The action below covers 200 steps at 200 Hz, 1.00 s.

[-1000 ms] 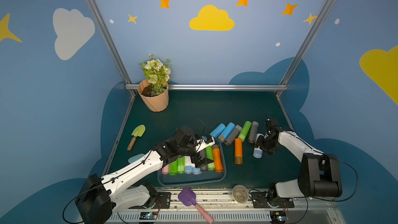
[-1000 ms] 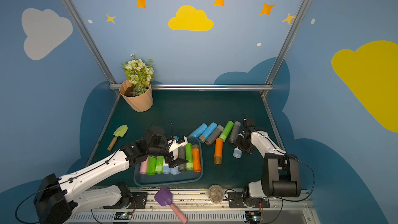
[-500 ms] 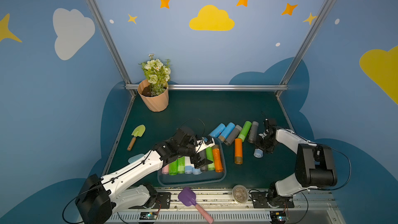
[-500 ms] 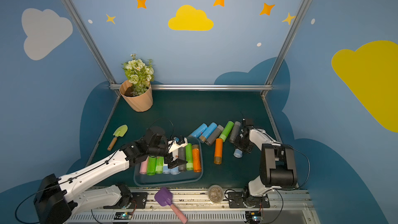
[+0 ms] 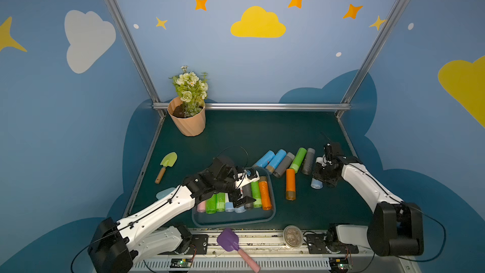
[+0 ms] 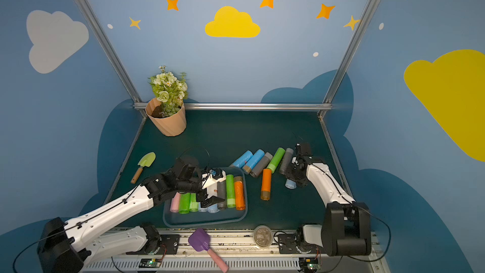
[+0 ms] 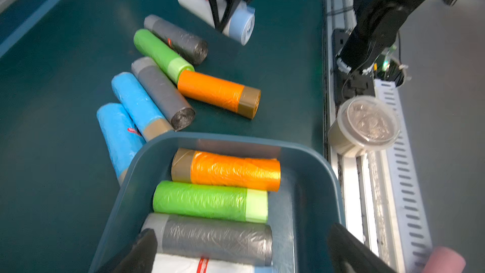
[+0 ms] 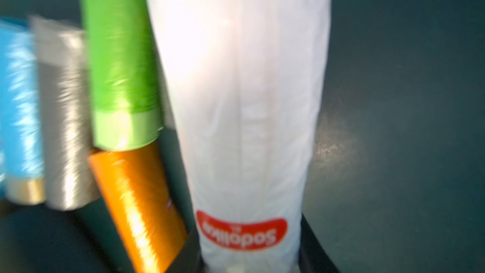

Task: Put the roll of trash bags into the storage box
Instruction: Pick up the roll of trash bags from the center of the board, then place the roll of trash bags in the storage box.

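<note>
A white roll of trash bags (image 8: 244, 101) with a red label and a pale blue end (image 5: 316, 183) sits at the right of the mat, beside the loose rolls. My right gripper (image 5: 324, 175) (image 8: 249, 258) is shut on it, with a dark finger on each side. Whether it is off the mat I cannot tell. The storage box (image 5: 233, 223) (image 6: 204, 223) near the front edge holds several rolls side by side. My left gripper (image 7: 244, 253) (image 5: 240, 190) hangs open over the box's rolls, with nothing between its fingers.
Several loose rolls (image 5: 284, 164), blue, grey, green and orange (image 5: 290, 183), lie between the box and the right gripper. A peach flowerpot (image 5: 187, 122) stands back left and a green trowel (image 5: 166, 164) lies at the left. A purple shovel (image 5: 231, 240) and a lidded cup (image 5: 292, 236) rest on the front rail.
My right gripper's jaws have closed onto the white roll, and the right arm has shifted slightly. The left arm has stayed open over the box.
</note>
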Each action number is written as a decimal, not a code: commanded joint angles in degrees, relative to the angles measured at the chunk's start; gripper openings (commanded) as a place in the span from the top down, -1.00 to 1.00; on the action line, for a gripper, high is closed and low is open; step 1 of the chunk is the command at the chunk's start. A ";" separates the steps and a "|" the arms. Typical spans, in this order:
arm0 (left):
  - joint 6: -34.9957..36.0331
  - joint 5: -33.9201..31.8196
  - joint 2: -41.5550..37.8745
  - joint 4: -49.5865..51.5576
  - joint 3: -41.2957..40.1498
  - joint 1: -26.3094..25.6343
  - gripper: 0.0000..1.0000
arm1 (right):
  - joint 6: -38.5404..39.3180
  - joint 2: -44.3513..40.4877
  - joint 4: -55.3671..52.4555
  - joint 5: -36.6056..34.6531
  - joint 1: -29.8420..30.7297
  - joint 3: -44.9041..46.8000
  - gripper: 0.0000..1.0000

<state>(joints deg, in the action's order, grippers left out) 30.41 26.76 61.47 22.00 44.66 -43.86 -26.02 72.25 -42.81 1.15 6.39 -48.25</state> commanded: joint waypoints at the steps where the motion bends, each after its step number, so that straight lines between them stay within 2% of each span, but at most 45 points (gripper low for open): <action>1: 4.38 -3.54 -2.10 6.93 1.94 0.78 -1.00 | 0.97 -3.96 -4.49 0.21 2.42 -2.77 0.55; 44: 5.70 -1.56 -6.51 8.44 1.09 5.58 -1.00 | -2.28 -7.67 -7.35 0.44 11.07 -5.87 0.55; 91: 7.71 1.43 -8.00 14.47 0.50 11.81 -1.00 | -8.60 -6.57 -7.68 0.18 21.91 -9.55 0.55; 124: 7.77 5.96 -8.57 13.20 -0.03 16.43 -1.00 | -14.55 -4.19 -4.56 -1.42 31.19 -10.96 0.55; 144: 7.96 8.28 -8.59 13.19 -0.28 17.05 -1.00 | -17.08 -1.17 -4.44 -3.32 36.27 -13.05 0.55; 200: 8.96 7.76 -8.91 14.77 -0.24 17.05 -1.00 | -25.73 7.52 -2.76 -6.64 48.06 -16.14 0.55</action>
<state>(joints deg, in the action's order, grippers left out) 38.37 32.97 53.30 35.27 44.23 -27.00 -46.30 77.34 -47.29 -3.07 50.78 -62.48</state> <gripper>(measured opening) 0.998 0.342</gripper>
